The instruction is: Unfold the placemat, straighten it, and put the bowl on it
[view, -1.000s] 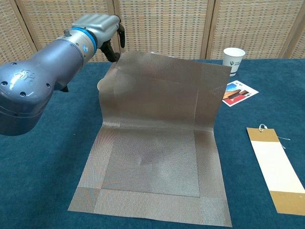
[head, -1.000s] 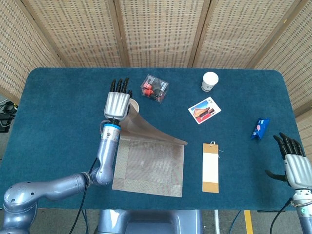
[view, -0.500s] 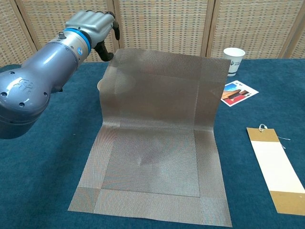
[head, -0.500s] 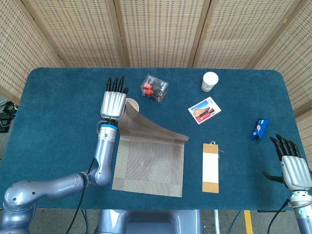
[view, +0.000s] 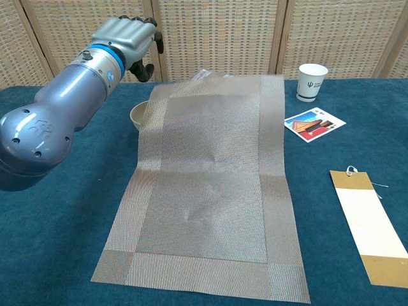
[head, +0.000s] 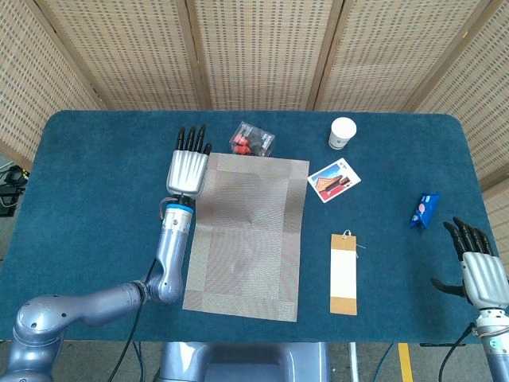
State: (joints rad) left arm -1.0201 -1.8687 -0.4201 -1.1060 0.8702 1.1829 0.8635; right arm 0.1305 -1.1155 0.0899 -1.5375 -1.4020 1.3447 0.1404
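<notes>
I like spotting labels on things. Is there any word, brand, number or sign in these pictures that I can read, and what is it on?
No text can be read for certain.
Paper cup: a small dark cactus-like logo, no legible words.
Picture card: a red building image; any print is too small.
Blue packet: markings too blurred.
Left arm shell: an embossed mark, not legible.
Tan tag: blank.
</notes>
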